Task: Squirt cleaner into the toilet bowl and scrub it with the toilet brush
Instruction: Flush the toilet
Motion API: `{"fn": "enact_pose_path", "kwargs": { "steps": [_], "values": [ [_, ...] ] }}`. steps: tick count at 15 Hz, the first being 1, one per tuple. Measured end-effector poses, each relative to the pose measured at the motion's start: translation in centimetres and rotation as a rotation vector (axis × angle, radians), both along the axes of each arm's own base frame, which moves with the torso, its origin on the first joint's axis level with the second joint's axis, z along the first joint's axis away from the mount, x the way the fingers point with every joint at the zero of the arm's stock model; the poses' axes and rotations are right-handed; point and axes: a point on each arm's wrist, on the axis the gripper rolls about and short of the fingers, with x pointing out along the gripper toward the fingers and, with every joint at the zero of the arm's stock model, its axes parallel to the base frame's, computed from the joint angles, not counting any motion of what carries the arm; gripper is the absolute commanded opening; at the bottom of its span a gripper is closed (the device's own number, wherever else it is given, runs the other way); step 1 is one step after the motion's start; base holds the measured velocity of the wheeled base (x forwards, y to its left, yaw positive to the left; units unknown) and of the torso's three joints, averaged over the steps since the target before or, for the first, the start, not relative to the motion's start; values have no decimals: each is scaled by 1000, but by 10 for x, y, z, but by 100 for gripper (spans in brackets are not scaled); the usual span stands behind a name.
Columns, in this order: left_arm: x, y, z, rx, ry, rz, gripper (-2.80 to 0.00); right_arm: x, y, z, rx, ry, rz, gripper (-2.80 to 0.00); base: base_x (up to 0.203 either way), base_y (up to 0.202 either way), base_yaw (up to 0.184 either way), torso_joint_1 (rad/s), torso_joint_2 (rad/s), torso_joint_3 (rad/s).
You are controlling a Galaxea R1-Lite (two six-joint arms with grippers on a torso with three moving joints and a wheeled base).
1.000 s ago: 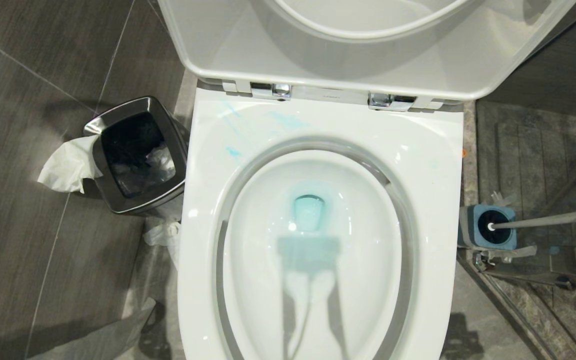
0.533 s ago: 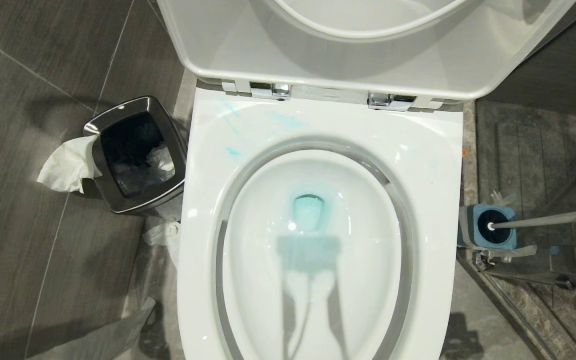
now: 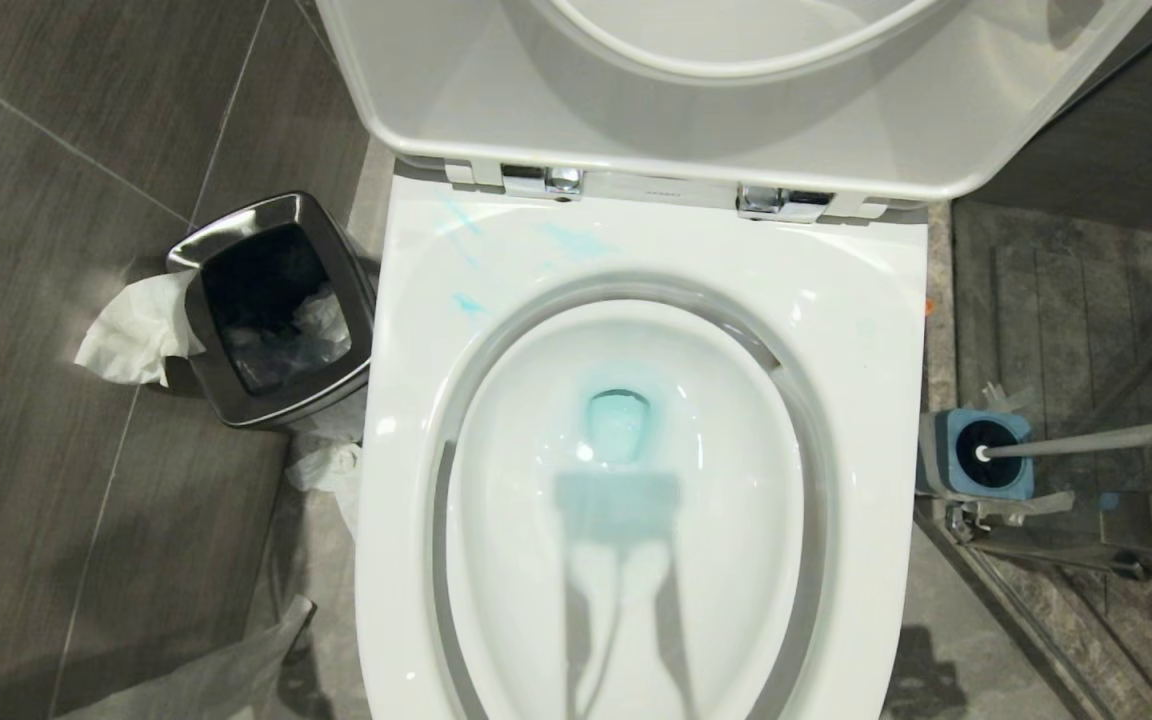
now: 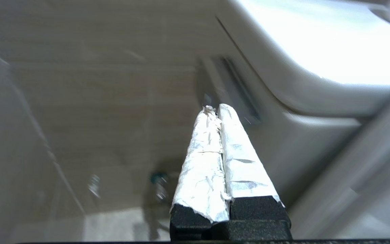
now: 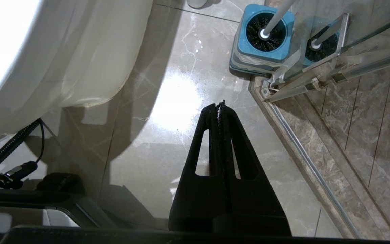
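Nothing among the fixtures has shifted since a second ago: seen from the head, only the soft shadows on the dark floor tiles to the left of the toilet bowl (image 3: 626, 480) have changed, the grey smudge behind the steel bin (image 3: 271, 310) fading away. Bowl, bin and brush all lie as they did.

Seat and lid (image 3: 736, 90) stand raised behind the bowl. Blue-tinted water sits in the bowl's drain, and faint blue streaks mark the white rim on the side toward the bin. Left of the bowl, just beside it, the bin stands open with crumpled clear plastic inside and a wad of white tissue (image 3: 136, 330) hanging over its outer edge. More crumpled white material lies on the floor between bin and bowl.

Right of the bowl, near the glass shower track, the toilet brush (image 3: 1086, 440) rests in its blue-and-grey holder (image 3: 976, 455), black bristles down in the well and the slim white handle leaning away from the bowl. I cannot see the cleaner bottle anywhere.

Neither arm shows from the head. The left end effector (image 4: 215, 110), its fingers wrapped in foil, is pressed fully together and holds nothing; it is moving, pointed roughly level toward the tiled wall and the toilet's white side. The right end effector (image 5: 220, 105) is likewise closed and empty, over the pale floor between the bowl and the holder.
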Motion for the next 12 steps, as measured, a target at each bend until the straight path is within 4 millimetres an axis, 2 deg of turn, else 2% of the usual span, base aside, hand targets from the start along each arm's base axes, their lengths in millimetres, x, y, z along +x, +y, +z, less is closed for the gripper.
{"fn": "enact_pose_path", "kwargs": {
  "steps": [3,8,12],
  "values": [
    [-4,-6,-4,13,24,-42,-280,0,0,0,0,0,0,-280,0,0,0,0,0,0],
    [1,-12,-3,24,2,-40,-280,0,0,0,0,0,0,-280,0,0,0,0,0,0],
    [12,-17,7,-49,-151,-15,-280,0,0,0,0,0,0,-280,0,0,0,0,0,0]
  ]
}}
